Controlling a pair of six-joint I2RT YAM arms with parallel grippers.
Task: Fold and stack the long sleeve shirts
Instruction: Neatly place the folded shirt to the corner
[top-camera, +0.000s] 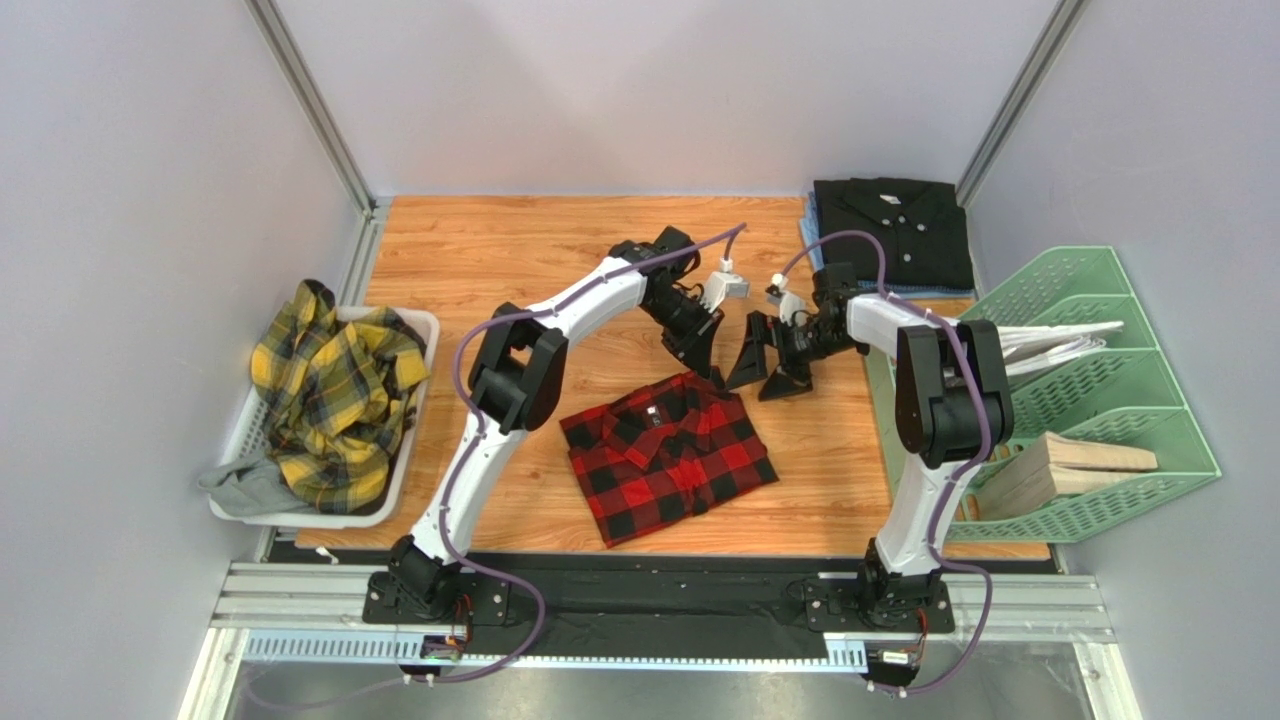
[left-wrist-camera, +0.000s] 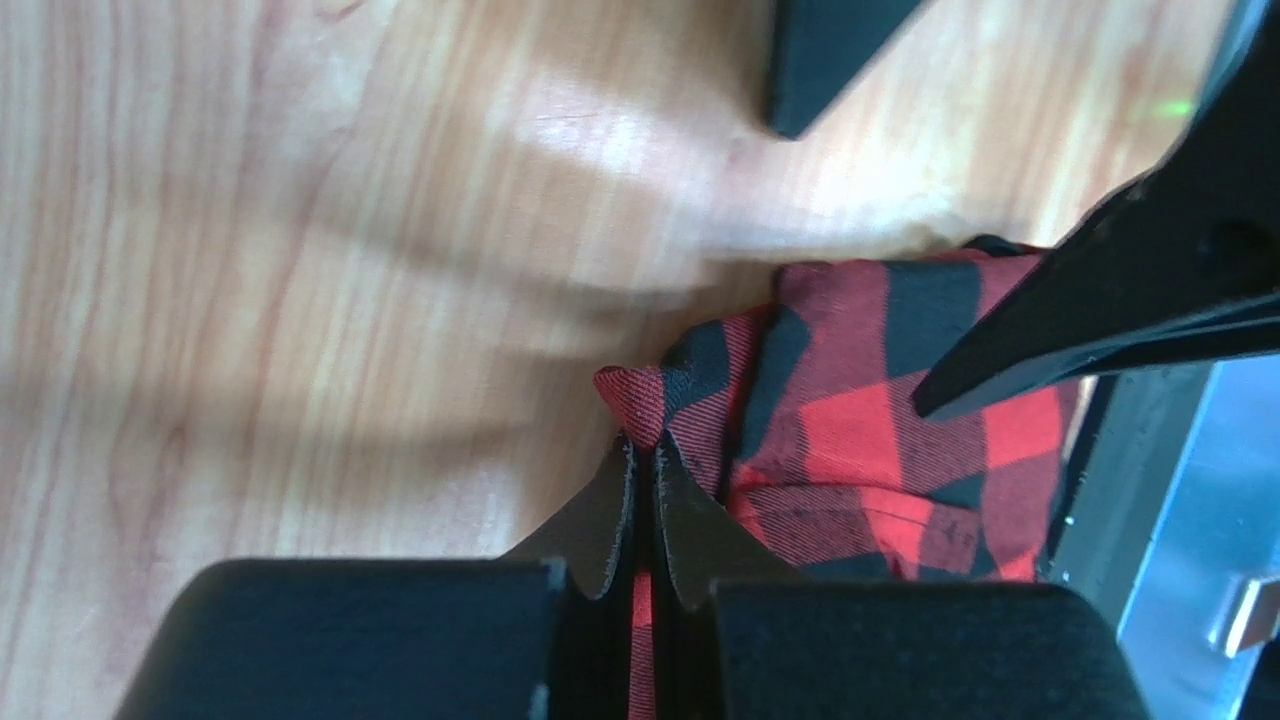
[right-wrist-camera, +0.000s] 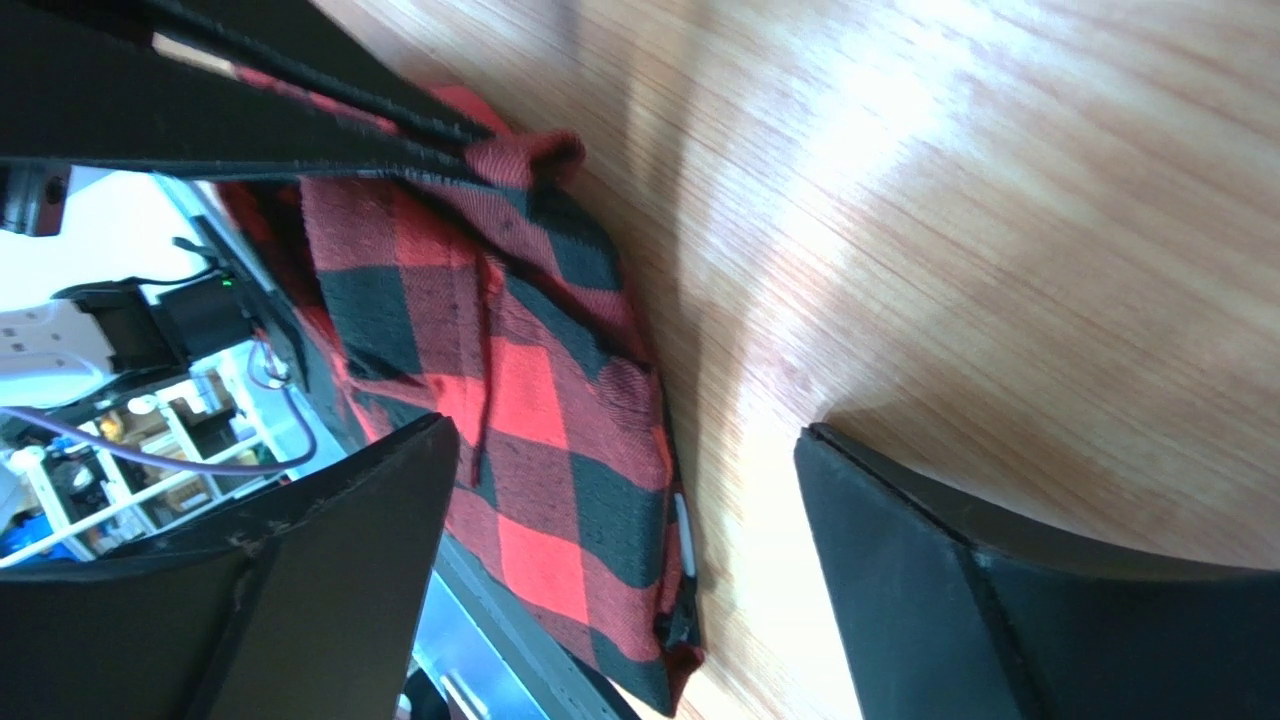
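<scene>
A wooden table (top-camera: 496, 255) is seen from above, with two white-and-black robot arms reaching from the near edge toward its middle. The red-and-black check shirt (top-camera: 669, 458) lies folded into a rough rectangle at the centre of the table, nearer the near edge, turned slightly askew.

The left gripper (top-camera: 712, 372) points down at the shirt's far right corner. In the left wrist view its jaws are pressed together on a small fold of that red check cloth (left-wrist-camera: 842, 435), which rises to a little peak between the fingertips (left-wrist-camera: 601, 518). The rest of the shirt lies flat on the wood.

The right gripper (top-camera: 766, 368) sits just to the right of the left one, above the same corner. Its jaws are spread wide and hold nothing. In the right wrist view one black finger (right-wrist-camera: 361, 510) hangs over the shirt's edge (right-wrist-camera: 526, 405) and the other is over bare wood.

At the left edge of the table a white basket (top-camera: 428, 323) holds the crumpled yellow-and-dark plaid shirt (top-camera: 338, 390), with some grey cloth (top-camera: 241, 480) under it. In the far right corner the plain black shirt (top-camera: 894, 225) lies folded with its collar showing. Along the right side stands a green file rack (top-camera: 1097, 285) with tan paper or card in its near slots.
</scene>
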